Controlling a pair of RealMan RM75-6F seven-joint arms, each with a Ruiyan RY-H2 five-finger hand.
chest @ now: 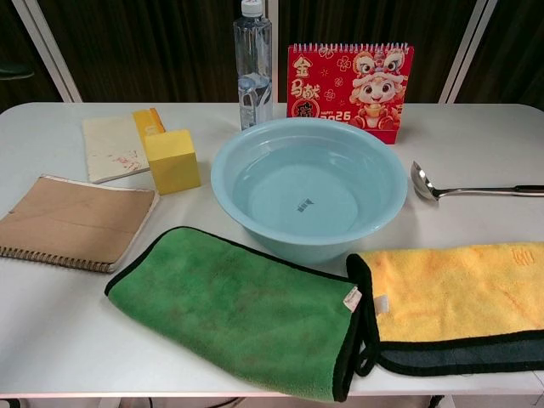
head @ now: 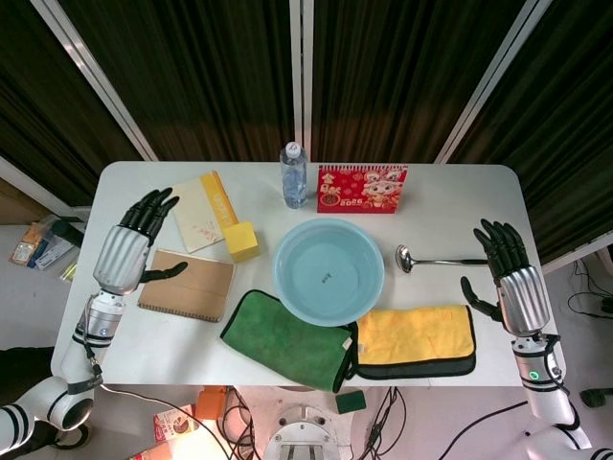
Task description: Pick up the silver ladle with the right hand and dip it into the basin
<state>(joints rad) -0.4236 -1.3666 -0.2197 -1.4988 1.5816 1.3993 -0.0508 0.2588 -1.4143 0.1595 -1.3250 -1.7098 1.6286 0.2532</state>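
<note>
The silver ladle [head: 436, 259] is seen lying flat on the white tabletop [head: 450, 196], just right of the light-blue basin [head: 329, 271]; its bowl is turned toward the basin but kept apart from the rim, and its dark-tipped handle is stretched out to the right; the right hand [head: 510, 273] is held high above the handle's far end, fingers spread and empty, and the fingertips do not touch the handle. The left hand [head: 134, 244] is found well apart on the other side, likewise released with fingers extended, above a brown spiral notebook [head: 187, 286]. In the chest view neither hand is shown; the basin is seen holding shallow clear water, with a small label at its bottom. A green cloth [chest: 242, 306] is spread in front of the basin, and a yellow cloth with dark edging [chest: 450, 302] is laid just beside it, below the ladle; behind the basin a water bottle [chest: 253, 64] and a red desk calendar [chest: 350, 81] are stood upright; a yellow block [chest: 172, 160] is set beside a cream booklet [chest: 115, 146].
</note>
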